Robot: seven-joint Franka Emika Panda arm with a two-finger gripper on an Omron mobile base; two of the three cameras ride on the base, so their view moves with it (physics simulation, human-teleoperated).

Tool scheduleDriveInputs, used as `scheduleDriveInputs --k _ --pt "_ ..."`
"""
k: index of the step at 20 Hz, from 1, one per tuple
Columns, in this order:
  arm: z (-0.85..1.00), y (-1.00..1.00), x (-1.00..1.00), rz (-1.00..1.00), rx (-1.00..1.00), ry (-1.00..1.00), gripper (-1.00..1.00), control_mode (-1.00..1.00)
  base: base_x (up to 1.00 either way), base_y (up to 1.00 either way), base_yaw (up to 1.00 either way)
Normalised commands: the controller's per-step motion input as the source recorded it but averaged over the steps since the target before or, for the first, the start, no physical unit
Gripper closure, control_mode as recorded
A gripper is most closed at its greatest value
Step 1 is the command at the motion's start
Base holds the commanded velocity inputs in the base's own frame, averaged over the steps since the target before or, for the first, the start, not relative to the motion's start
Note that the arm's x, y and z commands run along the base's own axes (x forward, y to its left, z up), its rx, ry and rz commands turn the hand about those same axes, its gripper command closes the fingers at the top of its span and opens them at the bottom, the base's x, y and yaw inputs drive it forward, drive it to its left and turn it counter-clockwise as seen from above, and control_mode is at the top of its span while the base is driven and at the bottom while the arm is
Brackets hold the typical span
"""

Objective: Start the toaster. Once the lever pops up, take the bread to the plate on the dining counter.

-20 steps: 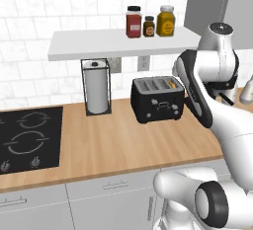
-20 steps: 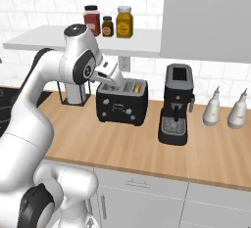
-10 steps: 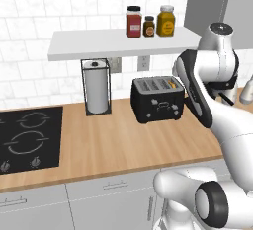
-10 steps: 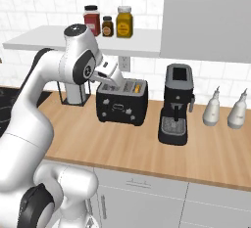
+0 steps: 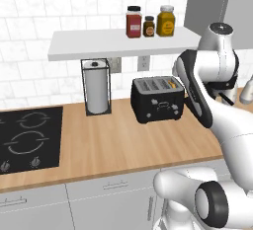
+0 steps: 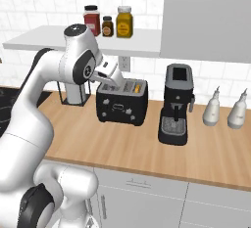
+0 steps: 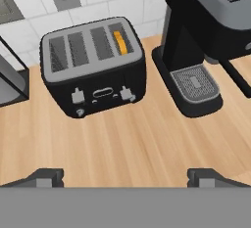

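Nothing moved lately: hand [image 7: 125,178] wide open, empty, above toaster [image 7: 93,65]; bread [image 7: 120,42] seated in slot, right lever pressed.

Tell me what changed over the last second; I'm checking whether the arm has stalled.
Nothing visibly changed. The gripper still hovers open above the counter in front of the toaster, and the bread still sits in its slot beside the coffee machine.
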Motion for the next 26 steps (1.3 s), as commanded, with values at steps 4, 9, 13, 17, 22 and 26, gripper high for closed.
scheduleDriveInputs --k 4,9,13,17,22,26 --pt "0.00 0.00 0.00 0.00 0.00 0.00 -1.00 -1.00 0.00 0.00 0.00" --pt "0.00 0.00 0.00 0.00 0.00 0.00 -1.00 -1.00 0.00 0.00 0.00" --pt "0.00 0.00 0.00 0.00 0.00 0.00 -1.00 -1.00 0.00 0.00 0.00" --pt "0.00 0.00 0.00 0.00 0.00 0.00 -1.00 -1.00 0.00 0.00 0.00" --pt "0.00 0.00 0.00 0.00 0.00 0.00 -1.00 -1.00 0.00 0.00 0.00" --pt "0.00 0.00 0.00 0.00 0.00 0.00 -1.00 -1.00 0.00 0.00 0.00"
